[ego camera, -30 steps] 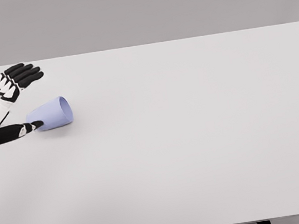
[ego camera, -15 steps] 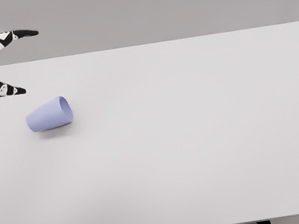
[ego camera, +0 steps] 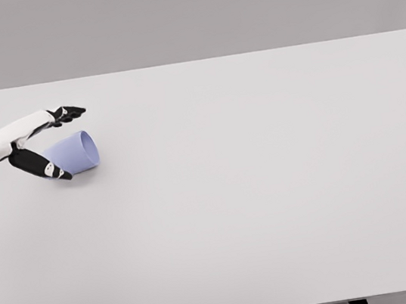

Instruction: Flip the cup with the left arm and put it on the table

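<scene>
White table, left robot hand now lower, open around toppled cup.

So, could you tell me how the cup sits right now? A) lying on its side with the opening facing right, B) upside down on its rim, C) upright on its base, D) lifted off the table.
A: the cup lies on its side on the table, its open rim facing right, with the left hand around its base end.

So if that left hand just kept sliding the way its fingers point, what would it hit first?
Probably the cup. The left hand points rightward with fingers above and thumb below the lying cup's base, so it would likely close around that end. Depth is hard to judge; if the fingers ride higher, only bare table lies ahead.
</scene>
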